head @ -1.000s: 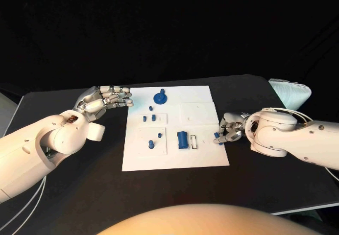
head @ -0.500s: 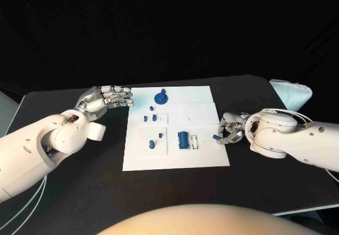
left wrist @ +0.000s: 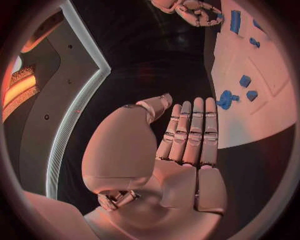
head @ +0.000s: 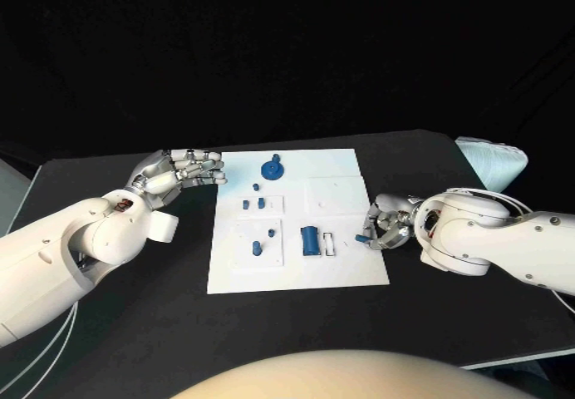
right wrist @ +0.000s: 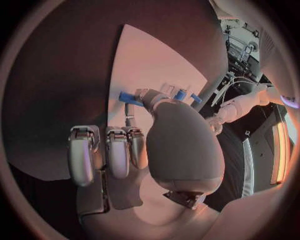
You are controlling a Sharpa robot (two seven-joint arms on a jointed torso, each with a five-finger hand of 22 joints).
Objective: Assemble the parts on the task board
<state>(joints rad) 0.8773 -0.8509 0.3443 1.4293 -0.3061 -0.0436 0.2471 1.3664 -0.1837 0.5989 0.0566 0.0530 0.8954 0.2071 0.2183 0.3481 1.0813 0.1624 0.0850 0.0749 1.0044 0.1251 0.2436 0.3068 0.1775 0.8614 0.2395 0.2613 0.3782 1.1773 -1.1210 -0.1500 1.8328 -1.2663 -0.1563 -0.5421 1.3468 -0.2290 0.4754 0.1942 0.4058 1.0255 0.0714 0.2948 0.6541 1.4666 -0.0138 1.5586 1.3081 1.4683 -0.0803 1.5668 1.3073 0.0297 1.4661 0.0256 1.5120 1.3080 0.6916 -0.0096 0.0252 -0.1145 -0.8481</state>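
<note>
The white task board (head: 341, 270) lies mid-table. On it are a round blue part with a knob (head: 274, 169), several small blue parts (head: 257, 245) in its recesses and a blue block (head: 309, 239) beside a white slot. My right hand (head: 385, 226) is at the board's right edge, fingers curled, pinching a small blue part (head: 362, 238). The right wrist view shows that part (right wrist: 128, 98) between the thumb and a finger above the board (right wrist: 150, 70). My left hand (head: 179, 170) hovers off the board's far left corner, holding nothing. In the left wrist view its fingers (left wrist: 190, 135) are stretched out.
A pale ribbed object (head: 493, 158) lies at the table's far right corner. Bare black table (head: 144, 316) surrounds the board. The left wrist view shows the right hand (left wrist: 194, 11) at the board's (left wrist: 275, 100) other side.
My right hand has edged slightly towards the board's right edge with the small blue part still pinched. The left hand has stayed in place.
</note>
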